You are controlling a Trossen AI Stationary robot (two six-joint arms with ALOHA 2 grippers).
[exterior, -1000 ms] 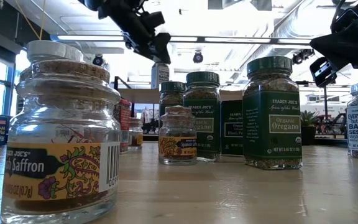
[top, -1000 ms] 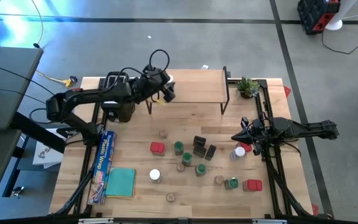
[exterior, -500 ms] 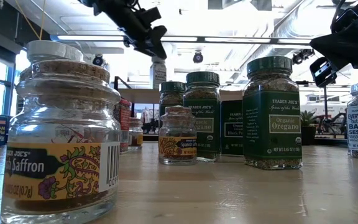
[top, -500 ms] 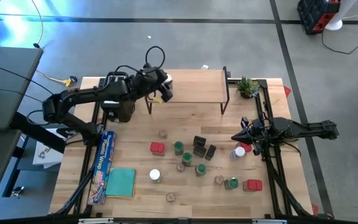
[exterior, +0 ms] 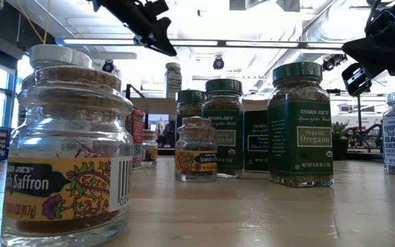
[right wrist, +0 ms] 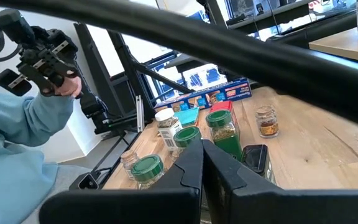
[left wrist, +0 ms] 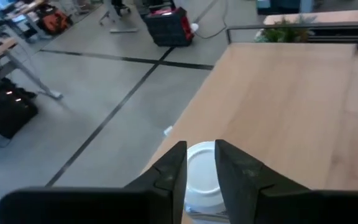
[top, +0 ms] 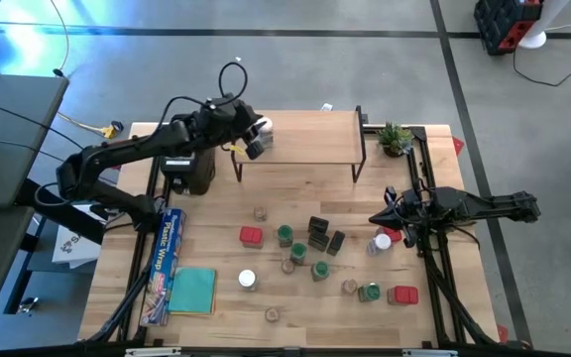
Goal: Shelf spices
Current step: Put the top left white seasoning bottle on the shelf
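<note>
A wooden desk [top: 295, 297] seen from above, with two dark robot arms.

The left claw [top: 254, 139] hangs in the upper middle of the overhead frame, over the left end of the shelf [top: 310, 139], a low riser with a light wooden top. Its fingers are narrowed and hold nothing. A white-lidded jar [top: 265, 127] stands upright on that end of the shelf, just beside the claw and toward the top of the frame. In the left wrist view the white lid [left wrist: 204, 174] shows between and just beyond the two dark fingers. In the low view the same jar [exterior: 173, 77] stands alone at upper centre, with the claw up and to its left, apart from it.

The rest of the spices sit loose on the desk in the lower middle of the overhead frame: green-lidded jars [top: 285, 234], a red tin [top: 251, 236], black boxes [top: 318, 230] and another white-lidded jar [top: 248, 281]. They lie well apart from the left claw, toward the bottom of the frame.

The right claw [top: 385, 219] is at centre right, closed and empty, just up the frame from a clear jar [top: 381, 243]. That arm looks nearer to the right-hand jars; the left arm would have to reach down and across the frame to fetch the next one.
</note>
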